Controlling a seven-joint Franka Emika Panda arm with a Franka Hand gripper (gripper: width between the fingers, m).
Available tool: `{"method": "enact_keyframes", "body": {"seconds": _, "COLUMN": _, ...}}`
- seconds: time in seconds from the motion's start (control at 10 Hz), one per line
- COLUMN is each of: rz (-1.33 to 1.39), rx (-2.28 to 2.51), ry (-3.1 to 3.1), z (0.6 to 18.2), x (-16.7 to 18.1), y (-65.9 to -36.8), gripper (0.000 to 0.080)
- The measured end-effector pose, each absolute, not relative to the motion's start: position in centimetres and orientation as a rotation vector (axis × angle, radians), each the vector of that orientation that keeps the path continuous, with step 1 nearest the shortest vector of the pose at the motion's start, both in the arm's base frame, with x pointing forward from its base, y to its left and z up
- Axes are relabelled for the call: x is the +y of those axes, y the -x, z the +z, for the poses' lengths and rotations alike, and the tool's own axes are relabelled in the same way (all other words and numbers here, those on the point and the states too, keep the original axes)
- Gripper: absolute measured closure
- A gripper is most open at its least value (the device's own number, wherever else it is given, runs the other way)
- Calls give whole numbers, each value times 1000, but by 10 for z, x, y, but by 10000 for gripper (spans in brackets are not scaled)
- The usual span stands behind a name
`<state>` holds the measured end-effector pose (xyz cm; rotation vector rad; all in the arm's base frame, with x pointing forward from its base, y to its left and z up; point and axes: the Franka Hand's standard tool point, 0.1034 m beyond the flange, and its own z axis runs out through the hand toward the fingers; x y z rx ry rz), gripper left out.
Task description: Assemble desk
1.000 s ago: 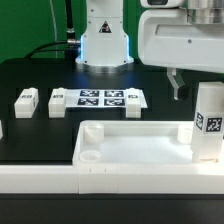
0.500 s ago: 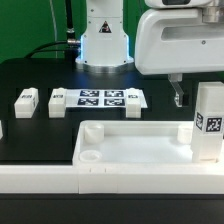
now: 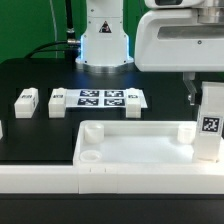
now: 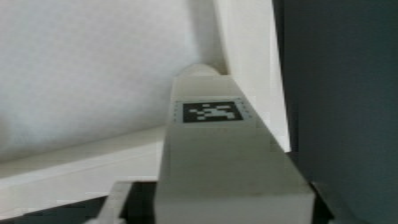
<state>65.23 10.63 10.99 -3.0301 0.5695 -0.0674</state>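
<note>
A black tabletop carries the flat white marker board, which shows four tags and lies towards the back. A long white rail runs along the near edge. Behind is a green backdrop with a black cable hanging before it.

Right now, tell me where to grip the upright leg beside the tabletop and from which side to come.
Grip the upright leg near its top, jaws across two opposite flat faces, coming straight down from above. It stands vertical, its upper part clear, while the tabletop rim crowds its lower part on the exterior view's left, so a sideways approach looks tighter.
</note>
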Motion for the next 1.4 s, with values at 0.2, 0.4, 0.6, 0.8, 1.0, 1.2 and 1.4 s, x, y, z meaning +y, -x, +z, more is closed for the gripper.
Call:
{"method": "enact_keyframes", "body": {"seconds": 0.2, "rz": -40, "rx": 1122, "ry": 2880, "z": 110, "x": 106, "y": -651, "gripper": 510}}
{"method": "enact_keyframes", "body": {"seconds": 0.4, "rz": -7, "rx": 1604, "ry": 2618, "z": 109, "x": 106, "y": -650, "gripper": 510}}
{"method": "enact_keyframes", "body": {"seconds": 0.6, "rz": 14, "rx": 1886, "ry": 2386, "z": 108, "x": 102, "y": -650, "gripper": 509}}
{"method": "enact_keyframes", "body": {"seconds": 0.8, "rz": 23, "rx": 1990, "ry": 2299, "z": 108, "x": 104, "y": -650, "gripper": 509}}
{"method": "enact_keyframes", "body": {"seconds": 1.0, "rz": 29, "rx": 2070, "ry": 2227, "z": 108, "x": 104, "y": -650, "gripper": 509}}
{"method": "enact_keyframes", "body": {"seconds": 1.2, "rz": 44, "rx": 2382, "ry": 1835, "z": 107, "x": 108, "y": -650, "gripper": 509}}
{"method": "enact_keyframes", "body": {"seconds": 1.4, "rz": 43, "rx": 2385, "ry": 1807, "z": 108, "x": 109, "y": -650, "gripper": 509}}
